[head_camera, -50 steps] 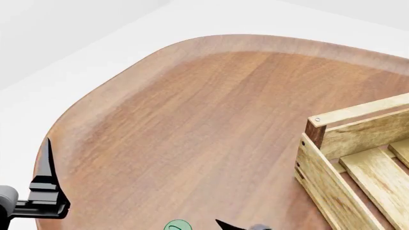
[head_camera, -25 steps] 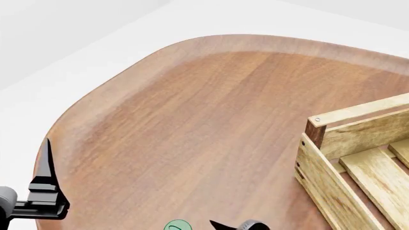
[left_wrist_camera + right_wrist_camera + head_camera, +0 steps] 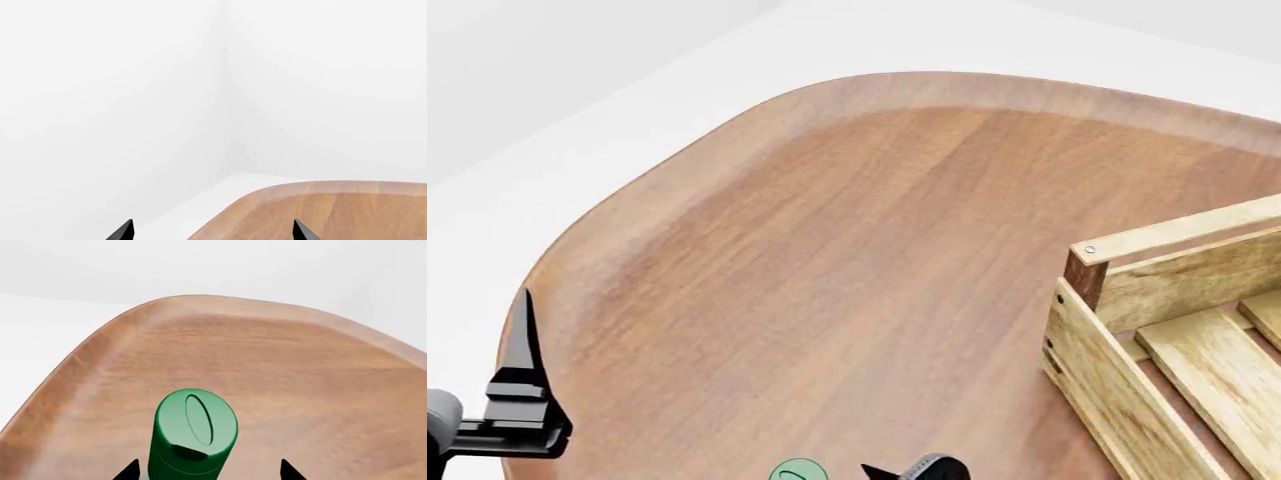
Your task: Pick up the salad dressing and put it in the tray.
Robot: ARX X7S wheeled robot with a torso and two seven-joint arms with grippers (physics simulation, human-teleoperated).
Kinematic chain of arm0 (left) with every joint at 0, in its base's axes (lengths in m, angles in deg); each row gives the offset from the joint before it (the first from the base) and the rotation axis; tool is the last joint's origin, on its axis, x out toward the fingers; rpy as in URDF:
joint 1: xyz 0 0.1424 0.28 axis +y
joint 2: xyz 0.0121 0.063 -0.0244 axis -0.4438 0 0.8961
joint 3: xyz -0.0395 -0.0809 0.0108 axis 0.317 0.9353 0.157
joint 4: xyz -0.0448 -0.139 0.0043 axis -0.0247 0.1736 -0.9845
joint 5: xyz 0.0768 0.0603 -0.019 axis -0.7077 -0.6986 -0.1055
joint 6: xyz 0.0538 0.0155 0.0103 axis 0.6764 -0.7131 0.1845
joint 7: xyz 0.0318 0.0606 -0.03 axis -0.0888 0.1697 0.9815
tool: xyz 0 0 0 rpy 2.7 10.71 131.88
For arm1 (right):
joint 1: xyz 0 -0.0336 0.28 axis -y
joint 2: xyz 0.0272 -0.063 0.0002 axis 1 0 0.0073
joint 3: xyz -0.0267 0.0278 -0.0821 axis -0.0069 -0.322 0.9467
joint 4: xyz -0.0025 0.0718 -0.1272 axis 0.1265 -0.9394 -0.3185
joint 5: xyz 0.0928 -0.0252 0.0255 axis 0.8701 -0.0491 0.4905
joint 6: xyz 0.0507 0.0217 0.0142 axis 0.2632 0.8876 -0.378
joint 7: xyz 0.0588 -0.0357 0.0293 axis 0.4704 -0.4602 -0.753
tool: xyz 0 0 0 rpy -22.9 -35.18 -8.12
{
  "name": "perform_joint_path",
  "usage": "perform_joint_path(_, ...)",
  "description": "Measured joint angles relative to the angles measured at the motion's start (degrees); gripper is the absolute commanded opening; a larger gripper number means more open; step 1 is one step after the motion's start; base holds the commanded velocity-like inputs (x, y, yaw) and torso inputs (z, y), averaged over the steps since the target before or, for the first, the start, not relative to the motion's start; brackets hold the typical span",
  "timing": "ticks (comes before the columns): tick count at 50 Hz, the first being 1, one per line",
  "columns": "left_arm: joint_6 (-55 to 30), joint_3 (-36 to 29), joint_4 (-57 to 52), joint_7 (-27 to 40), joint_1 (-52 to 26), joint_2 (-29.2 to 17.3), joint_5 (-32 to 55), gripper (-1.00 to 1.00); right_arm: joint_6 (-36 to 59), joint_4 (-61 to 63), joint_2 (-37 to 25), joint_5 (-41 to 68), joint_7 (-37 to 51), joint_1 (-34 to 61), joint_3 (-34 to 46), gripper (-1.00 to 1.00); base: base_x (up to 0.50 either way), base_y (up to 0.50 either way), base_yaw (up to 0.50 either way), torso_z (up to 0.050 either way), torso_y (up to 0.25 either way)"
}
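R wrist: salad dressing [image 3: 195, 432] cap; head: tray [image 3: 1174, 350]

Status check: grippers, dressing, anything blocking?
Right gripper open, jaws either side of salad dressing, not shut on it. Left gripper open, empty, at table edge. Wooden crate on tray at right; path clear.

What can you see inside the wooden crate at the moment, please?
Only bare slats show inside the crate in the head view. Most of it is cut off by the picture's edge, so the rest is unseen.
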Motion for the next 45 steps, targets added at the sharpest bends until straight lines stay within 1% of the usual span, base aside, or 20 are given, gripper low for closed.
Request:
perform_joint_path(24,0.62,-0.17,0.23,0.37,0.21,-0.39,0.27,1.00,-2.22,-6.31,2.57,-1.08,-0.42,2.97,2.19,1.00,0.00,0.00,0.00,0.000,0.000)
perform_joint_path(25,0.62,-0.17,0.22,0.38,0.21,-0.41,0.29,1.00,-2.41,-6.56,2.66,-1.14,-0.43,3.02,2.29,-1.00,0.00,0.00,0.00,0.000,0.000)
perform_joint_path(36,0.65,-0.25,0.01,0.59,0.28,-0.62,0.45,1.00,-3.80,-7.65,3.01,-0.93,0.12,3.03,2.74,-1.00,0.00,0.00,0.00,0.000,0.000)
perform_joint_path(45,0.72,-0.47,0.01,0.72,0.28,-0.74,0.51,1.00,-3.41,-6.20,2.53,-0.55,1.21,2.13,2.19,-1.00,0.00,0.00,0.00,0.000,0.001)
